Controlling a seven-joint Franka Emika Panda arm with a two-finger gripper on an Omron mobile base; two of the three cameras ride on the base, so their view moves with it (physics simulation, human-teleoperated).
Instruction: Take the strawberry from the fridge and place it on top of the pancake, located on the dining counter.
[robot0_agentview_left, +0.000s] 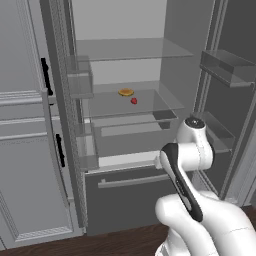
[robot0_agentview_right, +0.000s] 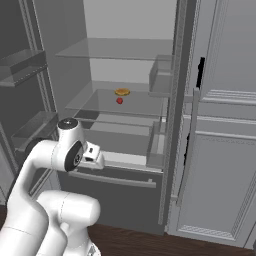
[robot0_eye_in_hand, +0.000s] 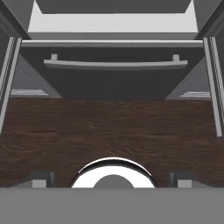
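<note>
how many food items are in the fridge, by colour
red: 1, the strawberry
orange-tan: 1, the flat round food
total: 2, both on the same glass shelf of the fridge

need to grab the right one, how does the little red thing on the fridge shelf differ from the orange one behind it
The tiny bright red roundish strawberry is smaller and plumper than the flat round orange-tan food item, which lies low and disc-like. The strawberry sits nearer the shelf's front edge; the orange-tan item lies further back, apart from it. Both rest on the same glass shelf of the open dark grey fridge.
</note>
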